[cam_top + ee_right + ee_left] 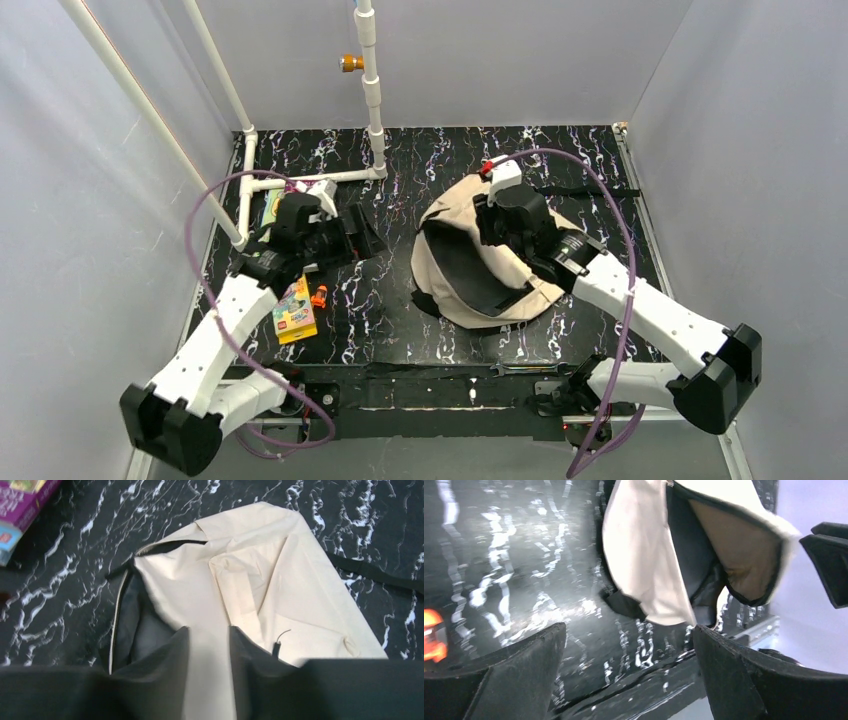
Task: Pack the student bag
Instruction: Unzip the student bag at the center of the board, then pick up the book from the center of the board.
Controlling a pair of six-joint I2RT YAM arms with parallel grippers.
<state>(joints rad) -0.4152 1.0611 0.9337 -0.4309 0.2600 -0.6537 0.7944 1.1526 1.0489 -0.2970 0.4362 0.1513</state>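
Two arms rise from the near edge of the black marbled table (385, 315). Just past the left arm's forearm lies a yellow book (295, 312), with a small orange piece (319, 296) just beside it on the right.

Further in, the left pincer (358, 238) hangs over the table left of centre. Its fingers (519, 675) are spread wide and released, with nothing between them. Its wrist view looks across the table toward the bag's mouth.

The student bag (452, 210) lies flat on the right half of the table, well apart from the yellow book. Its opening gapes toward the left and shows a dark lining.

The right pincer (503, 230) is over the bag's far part, beside that opening. Its fingers (160, 670) are parted by a narrow gap with beige cloth showing through it, so it is released rather than clenched.

A purple book (22, 502) shows at the corner of the right wrist view. At the far left stands a white pipe frame (372, 90).
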